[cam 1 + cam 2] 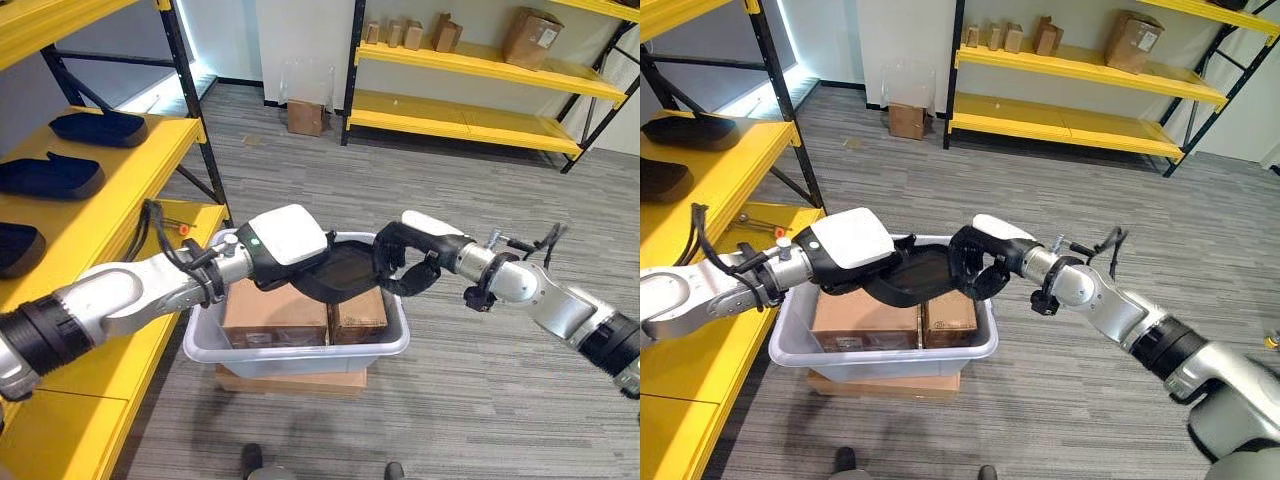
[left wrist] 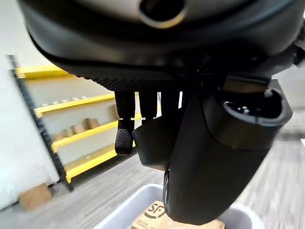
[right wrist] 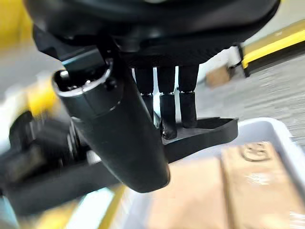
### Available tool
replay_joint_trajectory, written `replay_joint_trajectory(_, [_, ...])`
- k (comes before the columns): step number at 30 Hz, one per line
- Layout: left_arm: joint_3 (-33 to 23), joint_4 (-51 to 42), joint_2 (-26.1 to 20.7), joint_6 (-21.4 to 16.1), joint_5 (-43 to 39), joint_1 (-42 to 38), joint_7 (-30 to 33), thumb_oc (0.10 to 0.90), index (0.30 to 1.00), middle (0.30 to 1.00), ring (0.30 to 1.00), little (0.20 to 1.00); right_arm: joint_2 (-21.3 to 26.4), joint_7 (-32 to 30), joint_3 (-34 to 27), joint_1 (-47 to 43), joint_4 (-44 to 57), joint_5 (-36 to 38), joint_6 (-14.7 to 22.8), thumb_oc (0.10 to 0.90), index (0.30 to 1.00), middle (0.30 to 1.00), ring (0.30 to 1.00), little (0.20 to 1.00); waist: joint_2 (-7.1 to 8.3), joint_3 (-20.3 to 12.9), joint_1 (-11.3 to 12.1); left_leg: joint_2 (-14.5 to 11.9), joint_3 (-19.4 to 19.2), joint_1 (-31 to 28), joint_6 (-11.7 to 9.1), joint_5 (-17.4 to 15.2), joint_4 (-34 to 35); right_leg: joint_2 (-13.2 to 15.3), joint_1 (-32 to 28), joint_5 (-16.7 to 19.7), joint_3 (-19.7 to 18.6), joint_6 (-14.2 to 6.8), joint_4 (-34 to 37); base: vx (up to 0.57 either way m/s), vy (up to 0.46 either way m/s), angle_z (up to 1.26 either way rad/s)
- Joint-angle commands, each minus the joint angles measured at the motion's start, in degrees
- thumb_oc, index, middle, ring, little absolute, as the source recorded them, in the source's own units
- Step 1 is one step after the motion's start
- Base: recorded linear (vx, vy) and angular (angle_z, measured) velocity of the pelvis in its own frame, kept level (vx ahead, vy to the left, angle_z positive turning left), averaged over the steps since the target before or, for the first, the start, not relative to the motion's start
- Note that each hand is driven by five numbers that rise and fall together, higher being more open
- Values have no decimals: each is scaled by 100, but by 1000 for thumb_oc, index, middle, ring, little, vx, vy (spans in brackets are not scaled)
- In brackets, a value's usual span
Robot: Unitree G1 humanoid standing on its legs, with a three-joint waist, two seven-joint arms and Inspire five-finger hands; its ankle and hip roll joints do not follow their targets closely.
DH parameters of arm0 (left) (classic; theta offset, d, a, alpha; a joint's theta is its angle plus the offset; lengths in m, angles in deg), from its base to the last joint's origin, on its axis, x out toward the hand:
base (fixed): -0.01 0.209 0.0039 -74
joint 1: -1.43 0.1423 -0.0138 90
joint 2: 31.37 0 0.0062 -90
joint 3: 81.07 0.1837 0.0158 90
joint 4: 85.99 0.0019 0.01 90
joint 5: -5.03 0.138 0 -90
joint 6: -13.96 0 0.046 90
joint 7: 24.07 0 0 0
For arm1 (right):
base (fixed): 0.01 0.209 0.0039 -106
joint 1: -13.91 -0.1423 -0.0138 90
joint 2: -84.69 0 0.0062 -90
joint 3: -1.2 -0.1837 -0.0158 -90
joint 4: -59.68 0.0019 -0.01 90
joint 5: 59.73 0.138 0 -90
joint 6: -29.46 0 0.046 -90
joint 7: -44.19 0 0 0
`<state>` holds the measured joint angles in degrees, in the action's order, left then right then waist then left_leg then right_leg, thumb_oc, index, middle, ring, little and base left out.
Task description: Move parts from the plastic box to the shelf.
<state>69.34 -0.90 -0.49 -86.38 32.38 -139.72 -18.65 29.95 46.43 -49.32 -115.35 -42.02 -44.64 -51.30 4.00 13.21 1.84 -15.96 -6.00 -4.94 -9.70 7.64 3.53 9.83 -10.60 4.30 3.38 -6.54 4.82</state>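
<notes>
A black curved part [image 1: 345, 272] hangs just above the grey plastic box [image 1: 300, 357], held at both ends. My left hand [image 1: 285, 240], under its white cover, is shut on the part's left end. In the left wrist view its fingers [image 2: 147, 107] curl over the part [image 2: 155, 143]. My right hand [image 1: 405, 255] grips the right end. The right wrist view shows its fingers [image 3: 167, 112] pressed on the part's edge [image 3: 205, 133], with the thumb opposite. The yellow shelf [image 1: 110, 200] stands to the left and carries three similar black parts [image 1: 50, 177].
Two cardboard boxes [image 1: 275, 310] lie inside the plastic box, which rests on a flat carton [image 1: 290, 380]. Across the grey floor stands another yellow rack [image 1: 470, 90] with cardboard boxes [image 1: 530, 35]. A small carton [image 1: 305, 117] sits on the floor beside it.
</notes>
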Motion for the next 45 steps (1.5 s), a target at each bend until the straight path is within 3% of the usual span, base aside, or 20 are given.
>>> replay_joint_trajectory(1, [-731, 170, -323, 125, -163, 419, 254, 400, 300, 300, 300, 300, 29, -766, -1538, -423, 12, 549, 237, 900, 1000, 1000, 1000, 1000, 82, -186, 210, -185, 189, -150, 454, -429, 147, 230, -231, -18, 169, 515, -97, 6, -2, -3])
replay_joint_trajectory(2, [-1170, 422, -245, 177, -173, 848, 330, 400, 300, 300, 300, 300, -161, -887, -2030, -35, 70, 529, 146, 900, 1000, 1000, 1000, 1000, 65, -187, 194, -181, 188, -151, 459, -434, 147, 232, -218, -20, 168, 517, -99, 3, 0, -3])
replay_joint_trajectory(4, [-1369, 504, -61, 225, -132, 1046, 356, 400, 300, 300, 300, 300, -246, -909, -2162, 123, 200, 472, 71, 900, 1000, 1000, 1000, 1000, 59, -191, 161, -178, 183, -152, 464, -442, 147, 234, -212, -17, 168, 518, -97, 0, 0, 0])
replay_joint_trajectory(6, [-1871, 556, 81, 266, -115, 1521, 387, 400, 300, 300, 300, 300, -431, -909, -2685, 644, 532, 514, 3, 900, 1000, 1000, 1000, 1000, 63, -207, 156, -175, 200, -145, 474, -434, 147, 236, -174, -7, 164, 529, -118, 0, 0, 0])
replay_joint_trajectory(9, [-3013, 531, 138, 385, -101, 2457, 519, 400, 300, 300, 300, 300, -967, -799, -3684, 1801, 1423, 799, -142, 900, 1000, 1000, 1000, 1000, 68, -275, 128, -150, 232, -123, 471, -452, 147, 230, -114, -17, 150, 543, -155, 5, -11, 1])
replay_joint_trajectory(10, [-3065, 505, 133, 386, -95, 2519, 511, 400, 300, 300, 300, 300, -968, -800, -3679, 1818, 1445, 798, -152, 900, 1000, 1000, 1000, 1000, 67, -289, 119, -152, 227, -129, 467, -470, 147, 230, -120, -31, 152, 543, -153, 0, 0, 0])
replay_joint_trajectory(11, [-3642, 604, 303, 451, -157, 2972, 613, 400, 300, 300, 300, 300, -1241, -756, -4112, 2276, 1816, 888, -200, 900, 1000, 1000, 1000, 1000, 56, -301, 114, -142, 250, -106, 469, -455, 147, 232, -87, -22, 142, 550, -170, 0, 0, 0])
replay_joint_trajectory(12, [-3714, 571, 301, 453, -150, 3054, 603, 400, 300, 300, 300, 300, -1240, -758, -4099, 2290, 1840, 886, -211, 900, 1000, 1000, 1000, 1000, 52, -316, 99, -145, 245, -113, 466, -472, 147, 231, -93, -36, 144, 550, -168, 0, 0, 0])
replay_joint_trajectory(17, [-5389, 541, 864, 549, -287, 4403, 834, 400, 300, 300, 300, 300, -2134, -582, -4825, 3148, 2443, 1029, -306, 900, 1000, 1000, 1000, 1000, -24, -394, 45, -134, 288, -86, 461, -474, 147, 238, -43, -46, 143, 565, -205, 9, -28, -2])
replay_joint_trajectory(18, [-5784, 558, 1130, 576, -345, 4727, 902, 400, 300, 300, 300, 300, -2556, -512, -4981, 3361, 2518, 1074, -353, 900, 1000, 1000, 1000, 1000, -59, -411, 27, -125, 298, -81, 465, -472, 147, 239, -26, -47, 134, 581, -228, 8, -46, -4])
replay_joint_trajectory(21, [-6379, 546, 1636, 616, -413, 5162, 1010, 400, 300, 300, 300, 300, -3205, -465, -5222, 3590, 2862, 804, -412, 900, 1000, 1000, 1000, 1000, -132, -435, -3, -111, 314, -65, 472, -461, 147, 236, -21, -59, 131, 595, -250, 6, -43, -6])
replay_joint_trajectory(24, [-6621, 527, 1914, 624, -452, 5235, 1075, 400, 300, 300, 300, 300, -3534, -361, -5235, 3692, 2938, 784, -441, 900, 1000, 1000, 1000, 1000, -189, -431, -12, -100, 319, -57, 476, -454, 147, 239, -13, -57, 124, 604, -276, -7, -25, 3])
replay_joint_trajectory(25, [-6807, 441, 2138, 644, -483, 5274, 1158, 400, 300, 300, 300, 300, -3910, -252, -5209, 3790, 3038, 825, -475, 900, 1000, 1000, 1000, 1000, -239, -429, -22, -93, 321, -59, 481, -442, 147, 234, -10, -64, 116, 618, -306, -15, -62, 3])
replay_joint_trajectory(34, [-7355, -119, 2741, 690, -549, 5385, 1269, 400, 300, 300, 300, 300, -4525, -113, -4771, 3705, 2984, 629, -587, 900, 1000, 1000, 1000, 1000, -434, -283, 21, -112, 388, -148, 548, -289, 147, 144, -43, -111, 80, 606, -722, -34, -74, 2])
replay_joint_trajectory(37, [-7455, -305, 2898, 725, -571, 5413, 1306, 400, 300, 300, 300, 300, -4615, -128, -4387, 3475, 2896, 686, -645, 900, 1000, 1000, 1000, 1000, -509, 4, 108, -181, 402, -239, 622, -167, 66, 25, 51, -157, 43, 528, -1372, -92, -120, 2])
replay_joint_trajectory(41, [-7540, -476, 2808, 807, -622, 5453, 1368, 400, 300, 300, 300, 300, -4514, -71, -3641, 3013, 2834, 684, -662, 900, 1000, 1000, 1000, 1000, -583, 660, 292, -325, 515, -206, 778, -126, -297, -298, 286, -330, -42, 377, -2285, -202, -241, 0])
replay_joint_trajectory(43, [-7544, -531, 2655, 853, -633, 5523, 1356, 400, 300, 300, 300, 300, -4314, -80, -3377, 2784, 2888, 569, -635, 900, 1000, 1000, 1000, 1000, -544, 929, 408, -369, 478, -70, 822, -86, -158, -425, 406, -346, -20, 305, -2328, -262, -326, 5])
replay_joint_trajectory(45, [-7417, -516, 2402, 879, -591, 5487, 1307, 400, 300, 300, 300, 300, -4131, -130, -3219, 2635, 2909, 397, -581, 900, 1000, 1000, 1000, 1000, -339, 1181, 510, -235, 224, 194, 835, -210, 65, -367, 366, -255, 55, 289, -2135, -204, -344, 51])
